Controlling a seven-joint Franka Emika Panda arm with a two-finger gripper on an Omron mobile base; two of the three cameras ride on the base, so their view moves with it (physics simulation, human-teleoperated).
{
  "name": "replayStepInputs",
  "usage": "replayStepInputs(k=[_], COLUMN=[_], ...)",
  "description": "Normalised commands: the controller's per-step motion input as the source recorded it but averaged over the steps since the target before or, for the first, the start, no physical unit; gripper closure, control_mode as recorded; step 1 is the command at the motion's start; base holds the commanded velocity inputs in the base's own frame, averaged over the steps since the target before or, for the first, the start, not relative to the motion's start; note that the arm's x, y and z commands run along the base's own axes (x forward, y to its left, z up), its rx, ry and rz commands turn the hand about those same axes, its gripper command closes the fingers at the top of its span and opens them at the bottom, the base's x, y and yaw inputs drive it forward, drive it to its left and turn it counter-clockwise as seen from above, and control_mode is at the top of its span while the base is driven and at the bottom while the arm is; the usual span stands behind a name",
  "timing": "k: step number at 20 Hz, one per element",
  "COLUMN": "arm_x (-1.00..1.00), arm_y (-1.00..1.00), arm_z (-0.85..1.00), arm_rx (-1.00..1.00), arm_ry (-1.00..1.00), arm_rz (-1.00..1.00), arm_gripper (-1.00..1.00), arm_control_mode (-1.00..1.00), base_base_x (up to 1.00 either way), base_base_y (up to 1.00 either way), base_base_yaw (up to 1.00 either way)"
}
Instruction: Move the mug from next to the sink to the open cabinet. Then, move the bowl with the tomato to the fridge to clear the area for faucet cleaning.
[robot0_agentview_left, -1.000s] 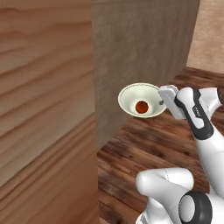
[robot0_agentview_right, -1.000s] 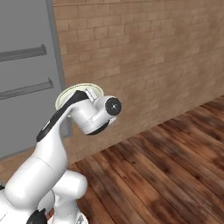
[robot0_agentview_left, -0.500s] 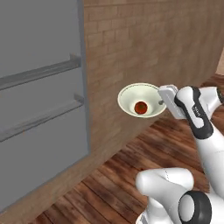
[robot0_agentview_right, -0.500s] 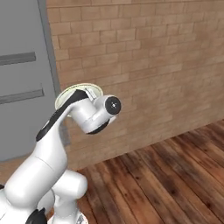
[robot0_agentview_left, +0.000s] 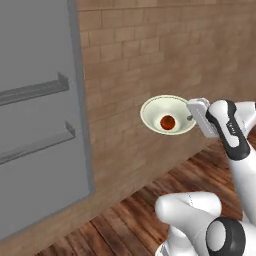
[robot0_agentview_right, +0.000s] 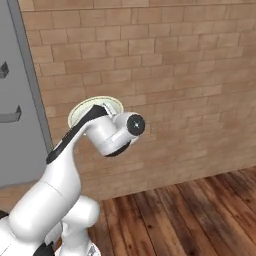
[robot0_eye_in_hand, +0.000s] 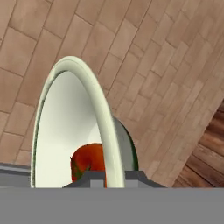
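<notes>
The gripper (robot0_agentview_left: 192, 111) is clamped on the rim of the bowl (robot0_agentview_left: 165, 112), holding it in the air in front of a brick wall (robot0_agentview_left: 150, 55). In the left base view the grip sits at the bowl's three o'clock edge. The tomato (robot0_agentview_left: 167, 122) rests inside, near the bowl's centre. In the hand view the bowl's rim (robot0_eye_in_hand: 94, 100) runs between the finger tips, the tomato (robot0_eye_in_hand: 87, 162) low inside it. The fridge (robot0_agentview_left: 35, 115), with its grey shelf rails, stands at nine o'clock of the bowl, well apart.
</notes>
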Motion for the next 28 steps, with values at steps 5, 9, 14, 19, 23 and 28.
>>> replayStepInputs(k=[5, 9, 14, 19, 23, 28], arm_x=[0.0, 0.0, 0.0, 0.0, 0.0, 0.0], arm_y=[0.0, 0.0, 0.0, 0.0, 0.0, 0.0], arm_z=[0.0, 0.0, 0.0, 0.0, 0.0, 0.0], arm_rx=[0.0, 0.0, 0.0, 0.0, 0.0, 0.0], arm_ry=[0.0, 0.0, 0.0, 0.0, 0.0, 0.0], arm_rz=[0.0, 0.0, 0.0, 0.0, 0.0, 0.0], arm_gripper=[1.0, 1.0, 1.0, 1.0, 1.0, 1.0], arm_control_mode=[1.0, 1.0, 1.0, 1.0, 1.0, 1.0], base_base_x=[0.25, 0.17, 0.26, -0.01, -0.01, 0.19], base_base_y=[0.0, -0.02, -0.49, 0.0, 0.17, 0.42], base_base_yaw=[0.76, 0.69, 0.42, 0.73, 0.84, 0.68])
